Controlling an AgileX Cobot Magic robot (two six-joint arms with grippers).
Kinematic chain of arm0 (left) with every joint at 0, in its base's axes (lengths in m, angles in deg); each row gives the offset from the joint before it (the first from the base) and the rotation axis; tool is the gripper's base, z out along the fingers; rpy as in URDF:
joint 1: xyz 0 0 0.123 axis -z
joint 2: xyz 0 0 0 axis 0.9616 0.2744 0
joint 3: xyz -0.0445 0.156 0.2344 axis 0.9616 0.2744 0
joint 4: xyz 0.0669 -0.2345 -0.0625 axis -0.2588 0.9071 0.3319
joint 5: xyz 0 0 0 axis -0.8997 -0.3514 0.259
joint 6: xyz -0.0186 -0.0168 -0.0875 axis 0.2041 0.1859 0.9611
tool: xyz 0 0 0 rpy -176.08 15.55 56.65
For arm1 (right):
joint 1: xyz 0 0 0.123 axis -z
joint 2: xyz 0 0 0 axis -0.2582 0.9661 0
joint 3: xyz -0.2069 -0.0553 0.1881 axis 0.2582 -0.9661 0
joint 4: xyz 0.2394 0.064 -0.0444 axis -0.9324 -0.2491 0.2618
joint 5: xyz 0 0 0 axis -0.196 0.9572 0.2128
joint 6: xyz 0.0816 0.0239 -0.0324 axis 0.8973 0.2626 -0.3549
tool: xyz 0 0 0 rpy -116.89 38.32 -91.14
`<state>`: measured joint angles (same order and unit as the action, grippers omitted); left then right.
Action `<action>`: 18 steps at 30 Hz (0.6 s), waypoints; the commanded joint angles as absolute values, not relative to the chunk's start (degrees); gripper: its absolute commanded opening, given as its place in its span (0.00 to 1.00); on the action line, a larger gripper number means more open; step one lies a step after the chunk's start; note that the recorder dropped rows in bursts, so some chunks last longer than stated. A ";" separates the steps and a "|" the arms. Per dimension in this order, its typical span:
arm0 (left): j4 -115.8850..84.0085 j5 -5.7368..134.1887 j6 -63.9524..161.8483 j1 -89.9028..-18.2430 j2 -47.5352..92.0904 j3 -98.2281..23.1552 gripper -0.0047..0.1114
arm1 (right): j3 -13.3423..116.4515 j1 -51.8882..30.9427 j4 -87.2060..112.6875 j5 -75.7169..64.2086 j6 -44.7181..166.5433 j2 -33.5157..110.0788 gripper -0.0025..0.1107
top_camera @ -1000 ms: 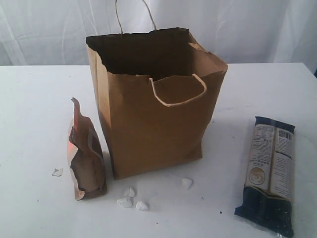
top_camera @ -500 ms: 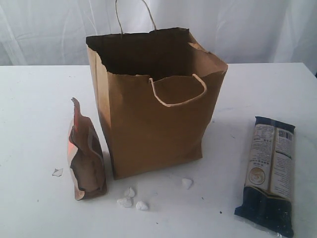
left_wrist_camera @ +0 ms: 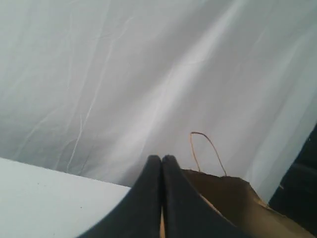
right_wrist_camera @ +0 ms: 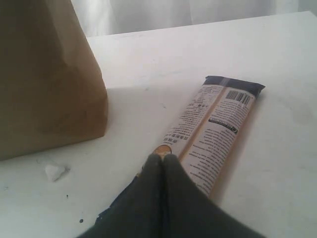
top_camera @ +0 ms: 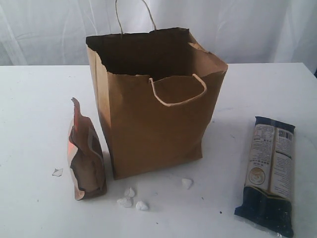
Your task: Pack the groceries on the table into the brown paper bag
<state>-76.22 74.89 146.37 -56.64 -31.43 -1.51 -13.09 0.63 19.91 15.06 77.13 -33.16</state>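
The bag [top_camera: 153,124] stood upright in the middle of the table [top_camera: 29,124], its mouth open and its rim ragged; one handle [top_camera: 178,91] hung over the front wall, the other rose above the back rim. The pouch [top_camera: 85,158] stood upright just beside the bag on the left of the exterior view, its orange top crumpled; whether it touched the bag, I could not tell. The packet [top_camera: 270,173] lay flat on the table on the right, well apart from the bag, its dark end toward the camera. Some white crumbs [top_camera: 130,198] lay on the table before the bag, between pouch and packet; one more scrap [top_camera: 57,172] lay to the left of the pouch.

The right gripper [right_wrist_camera: 161,157] had its jaws pressed together with nothing between them; its tips were over the packet, near the dark end, and whether they touched it was not clear. The left gripper [left_wrist_camera: 161,161] was clenched too and empty; in its wrist view the rim of the bag and one handle showed beyond the tips. Neither gripper showed in the exterior view. A white curtain [top_camera: 49,29] hung behind the table.
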 commanded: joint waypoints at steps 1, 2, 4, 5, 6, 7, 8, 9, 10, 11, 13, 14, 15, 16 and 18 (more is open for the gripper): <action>-82.49 86.46 136.15 -56.70 -26.83 -5.11 0.04 | -13.34 0.98 20.06 14.34 77.28 -33.52 0.02; -84.02 88.03 133.38 -56.70 -26.14 -6.10 0.04 | -13.34 0.98 20.06 14.34 77.28 -33.52 0.02; -86.75 90.21 129.94 -56.70 -24.41 -8.86 0.04 | -13.34 0.98 20.06 14.34 77.28 -33.52 0.02; -88.03 90.19 129.46 -56.70 -23.70 -10.07 0.04 | -13.34 0.98 20.06 14.34 77.28 -33.52 0.02; -89.18 90.19 129.14 -56.70 -22.81 -11.53 0.04 | -13.34 0.98 20.06 14.34 77.28 -33.52 0.02; -90.92 90.19 128.90 -56.70 -21.99 -13.09 0.04 | -13.34 0.98 20.06 14.34 77.28 -33.52 0.02; -91.99 90.19 128.90 -56.70 -21.18 -14.76 0.04 | -13.34 0.98 20.06 14.34 77.28 -33.52 0.02; -92.91 90.19 128.90 -56.70 -20.50 -16.07 0.04 | -13.34 0.98 20.06 14.34 77.28 -33.52 0.02; -93.50 90.19 128.90 -56.70 -19.48 -18.13 0.04 | -13.34 0.98 20.06 14.34 77.28 -33.52 0.02; -93.50 90.19 128.90 -56.70 -18.74 -19.55 0.04 | -13.34 0.98 20.06 14.34 77.28 -33.52 0.02; -93.50 90.06 129.16 -56.70 -16.84 -23.03 0.04 | -13.34 0.98 20.06 14.34 77.28 -33.52 0.02; -93.50 89.84 129.44 -56.70 -16.13 -24.33 0.04 | -13.34 0.98 20.06 14.34 77.28 -33.52 0.02; -93.50 89.57 129.44 -56.70 -15.30 -25.66 0.04 | -13.34 0.98 20.06 14.34 77.28 -33.52 0.02; -93.50 89.18 129.44 -56.70 -14.49 -26.76 0.04 | -13.34 0.98 20.06 14.34 77.28 -33.52 0.02; -93.50 88.95 129.44 -56.70 -13.39 -27.91 0.04 | -13.34 0.98 20.06 14.34 77.28 -33.52 0.02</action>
<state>-92.53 89.10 129.19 -56.64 -14.68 -25.97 -13.09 0.63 19.91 15.06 77.13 -33.16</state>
